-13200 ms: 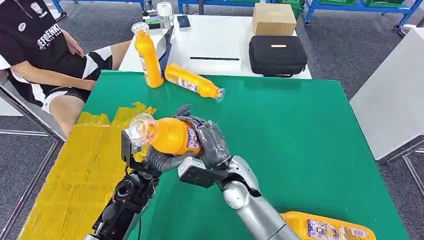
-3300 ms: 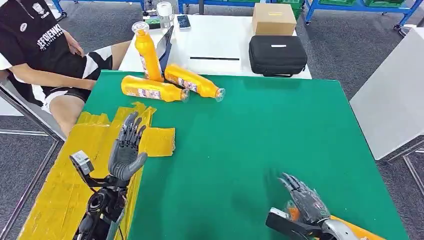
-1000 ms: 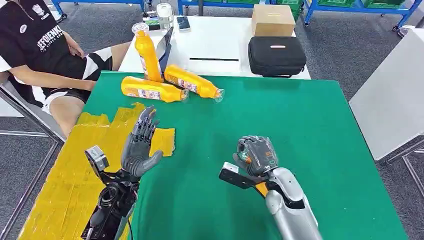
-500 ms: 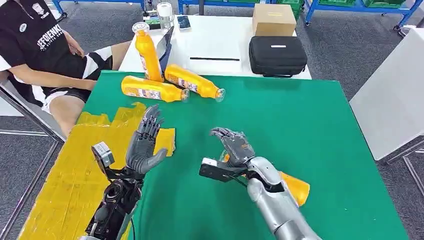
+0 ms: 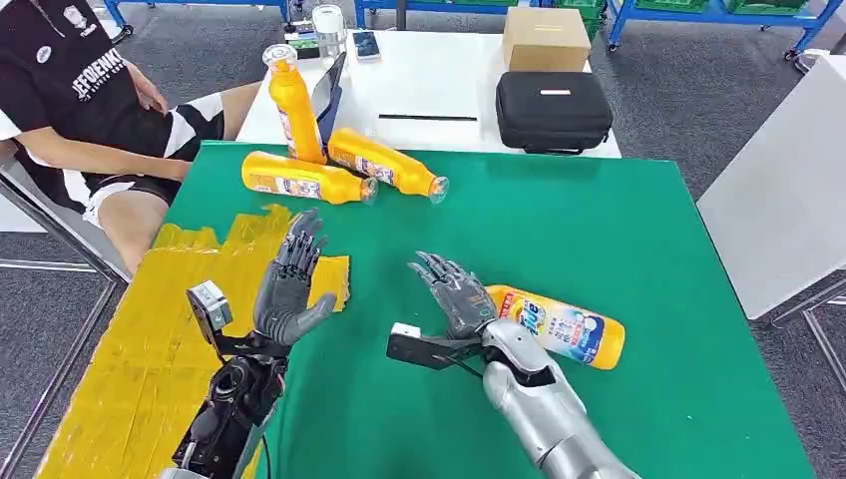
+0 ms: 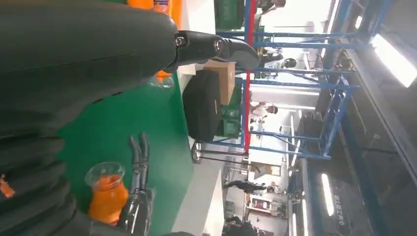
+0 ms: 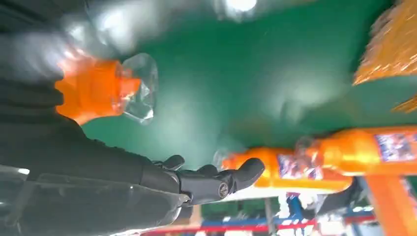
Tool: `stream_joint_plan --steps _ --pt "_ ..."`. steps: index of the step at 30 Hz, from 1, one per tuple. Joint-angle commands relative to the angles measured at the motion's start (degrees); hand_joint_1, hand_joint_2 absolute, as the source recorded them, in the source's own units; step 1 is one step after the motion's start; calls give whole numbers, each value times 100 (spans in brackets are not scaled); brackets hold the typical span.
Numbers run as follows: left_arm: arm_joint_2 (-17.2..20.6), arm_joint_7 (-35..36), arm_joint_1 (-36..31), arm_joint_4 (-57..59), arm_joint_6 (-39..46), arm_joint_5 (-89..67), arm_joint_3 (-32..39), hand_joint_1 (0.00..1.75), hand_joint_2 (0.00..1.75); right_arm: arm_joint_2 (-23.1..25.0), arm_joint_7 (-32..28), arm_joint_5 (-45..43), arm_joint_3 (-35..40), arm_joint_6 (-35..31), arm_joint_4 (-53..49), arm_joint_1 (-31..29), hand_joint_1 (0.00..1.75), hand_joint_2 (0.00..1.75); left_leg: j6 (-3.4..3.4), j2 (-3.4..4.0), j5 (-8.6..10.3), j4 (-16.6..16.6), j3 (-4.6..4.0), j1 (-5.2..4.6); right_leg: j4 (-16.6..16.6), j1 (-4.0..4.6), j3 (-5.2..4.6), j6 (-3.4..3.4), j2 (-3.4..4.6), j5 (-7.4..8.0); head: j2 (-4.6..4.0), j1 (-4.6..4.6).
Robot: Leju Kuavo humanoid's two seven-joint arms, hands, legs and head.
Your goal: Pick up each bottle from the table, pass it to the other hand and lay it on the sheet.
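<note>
Now the right hand (image 5: pixel 457 291), fingers spread and not holding the orange bottle (image 5: pixel 554 325), faces the empty, wide-spread left hand (image 5: pixel 289 289) beside it, with the yellow sheet (image 5: pixel 150 339) beyond.

Green table (image 5: pixel 619 239) with yellow sheet (image 5: pixel 150 329) spread toward 8 o'clock. Two orange bottles lying (image 5: pixel 304 179) (image 5: pixel 384 163) and one upright (image 5: pixel 294 100) near 11 o'clock. Behind, at 12 o'clock, white table (image 5: pixel 429 85) bearing black case (image 5: pixel 554 110) and cardboard box (image 5: pixel 546 38).
</note>
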Motion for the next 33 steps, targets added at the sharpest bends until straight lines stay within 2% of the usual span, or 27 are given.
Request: stream_joint_plan --steps 1,7,11,14,17,20,26,30,33 --pt "165 89 -13 176 76 46 33 0 175 -538 930 787 560 75 -2322 671 0 175 -20 -4 -17 2 22 7 1 7 25 -5 -14 -18 0 0" --pt "165 90 22 143 103 44 81 0 175 -653 1069 967 557 90 -2675 806 0 175 -10 0 -7 -1 8 2 -2 2 8 -2 -6 -8 0 0" --pt "164 80 195 65 165 4 314 0 175 -1292 1680 1586 361 614 -4266 1489 0 175 -19 -20 -17 4 17 6 2 6 23 -4 -30 -23 0 0" --pt "150 29 372 -67 136 -81 495 0 175 -1572 1807 1801 18 874 -4578 1833 0 175 -16 -33 -16 -2 20 4 -7 5 30 -2 -44 -23 0 0" --pt "115 46 429 -131 131 -118 584 0 175 -1634 1805 1713 -222 993 -4592 1966 0 175 -11 -23 -14 -1 10 0 -4 1 17 -1 -29 -16 0 2" --pt "48 133 539 -309 115 -196 723 0 175 -1716 1868 1597 -768 1131 -4505 2171 0 175 -9 -23 -9 -3 1 -2 -7 0 8 -1 -29 -11 0 0" --pt "29 170 545 -331 108 -225 759 0 175 -1728 1926 1553 -961 1205 -4338 2160 0 175 -8 -13 -10 0 -6 -2 -6 0 0 -1 -17 -8 0 2" --pt "3 255 534 -396 34 -285 760 0 175 -1772 1846 1160 -1548 1428 -3453 1981 0 175 -15 -15 -15 -2 15 2 -10 4 21 -2 -29 -15 0 -2" --pt "-18 315 542 -433 6 -305 738 0 175 -1697 1771 1084 -1838 1339 -2911 1852 0 175 -12 -12 -15 -3 16 3 -15 6 24 0 -24 -11 0 2"
